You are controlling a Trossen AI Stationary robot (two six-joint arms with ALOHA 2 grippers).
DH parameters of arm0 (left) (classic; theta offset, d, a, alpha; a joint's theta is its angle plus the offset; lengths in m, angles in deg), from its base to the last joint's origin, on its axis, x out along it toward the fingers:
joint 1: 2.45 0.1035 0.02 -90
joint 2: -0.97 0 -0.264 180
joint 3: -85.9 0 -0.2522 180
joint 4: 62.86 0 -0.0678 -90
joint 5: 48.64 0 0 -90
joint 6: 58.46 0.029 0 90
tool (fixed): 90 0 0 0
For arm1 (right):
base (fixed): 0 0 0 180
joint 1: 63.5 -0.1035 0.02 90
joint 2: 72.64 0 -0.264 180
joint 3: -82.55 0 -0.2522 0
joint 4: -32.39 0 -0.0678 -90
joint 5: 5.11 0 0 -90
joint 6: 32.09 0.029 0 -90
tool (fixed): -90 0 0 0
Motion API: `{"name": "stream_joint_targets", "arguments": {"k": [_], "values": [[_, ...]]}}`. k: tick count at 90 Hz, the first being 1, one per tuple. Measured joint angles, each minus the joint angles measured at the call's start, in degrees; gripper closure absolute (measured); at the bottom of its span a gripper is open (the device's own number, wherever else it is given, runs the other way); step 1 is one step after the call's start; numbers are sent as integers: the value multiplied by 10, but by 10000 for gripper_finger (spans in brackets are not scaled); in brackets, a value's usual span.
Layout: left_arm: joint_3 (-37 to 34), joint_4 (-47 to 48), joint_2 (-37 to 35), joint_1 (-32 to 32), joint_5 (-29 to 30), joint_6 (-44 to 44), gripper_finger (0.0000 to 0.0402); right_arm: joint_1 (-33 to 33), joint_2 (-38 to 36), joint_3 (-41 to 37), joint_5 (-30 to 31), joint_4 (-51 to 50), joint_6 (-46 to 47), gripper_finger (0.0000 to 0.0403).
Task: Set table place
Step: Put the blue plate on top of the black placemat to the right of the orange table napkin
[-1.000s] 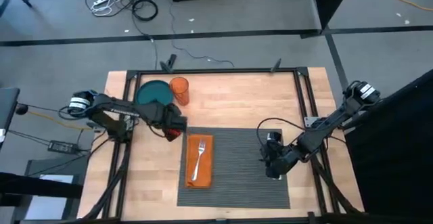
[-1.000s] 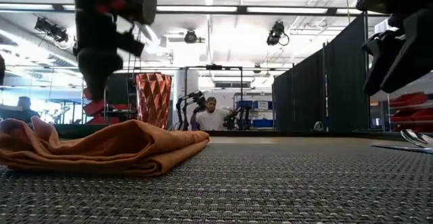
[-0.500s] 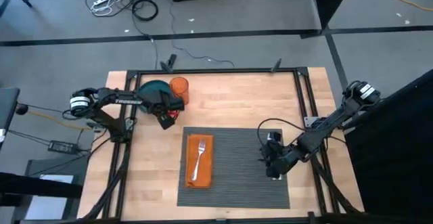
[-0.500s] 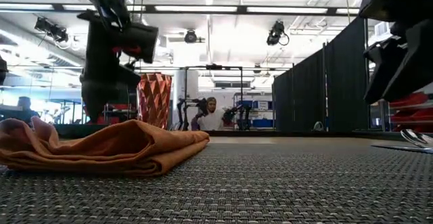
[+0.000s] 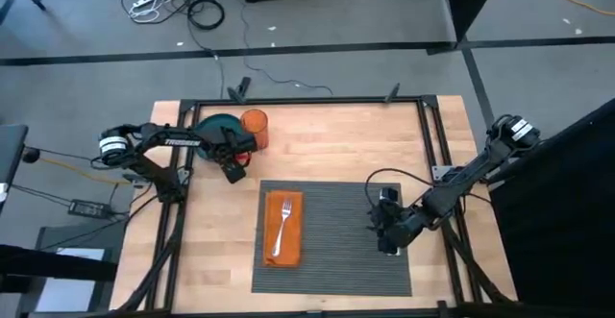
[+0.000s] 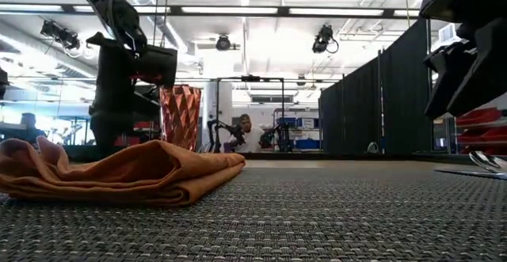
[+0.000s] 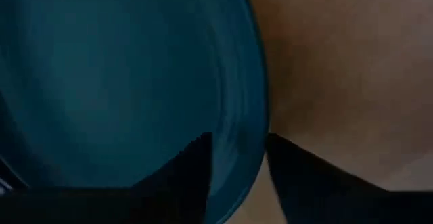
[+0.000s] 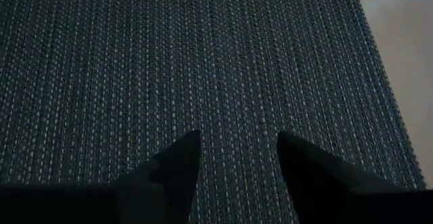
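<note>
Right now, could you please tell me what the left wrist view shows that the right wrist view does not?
Only the left wrist view shows the round teal plate, its rim lying between the open left gripper fingers, with light wooden plank table beside it. Only the right wrist view shows the dark grey ribbed placemat filling the picture under the open right gripper. Both share two dark fingers spread apart and a strip of bare table; neither shows the orange napkin or fork.

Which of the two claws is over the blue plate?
The left gripper, open, its fingers straddling the teal plate rim beside the orange cup. The right gripper hangs over the placemat instead.
</note>
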Motion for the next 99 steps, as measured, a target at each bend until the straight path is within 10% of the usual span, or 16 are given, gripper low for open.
{"name": "stream_joint_targets", "arguments": {"k": [11, 49, 99], "values": [[0, -2, 0, -4, 2, -3, 389, 0, 0, 0, 0, 0, 0, 233], [107, 161, 0, -121, -2, -166, 401, 0, 0, 0, -19, 0, -2, 236], [356, 206, 46, -499, -76, -422, 402, 0, 0, 0, -67, 1, 16, 238]]}}
